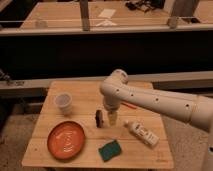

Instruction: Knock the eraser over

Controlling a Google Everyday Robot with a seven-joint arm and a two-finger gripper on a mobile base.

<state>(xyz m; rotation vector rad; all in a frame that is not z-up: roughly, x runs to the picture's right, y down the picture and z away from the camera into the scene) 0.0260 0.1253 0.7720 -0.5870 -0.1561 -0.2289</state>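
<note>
The eraser [99,118] is a small narrow black block standing upright near the middle of the wooden table [85,95]. My gripper [112,118] hangs down from the white arm [150,100] just to the right of the eraser, well above it. It does not touch the eraser.
A translucent plastic cup [64,103] stands at the left. An orange plate [66,139] lies at the front left. A green sponge [109,150] lies at the front. A white bottle [142,133] lies on its side at the right. A thin orange marker [130,105] shows behind the arm.
</note>
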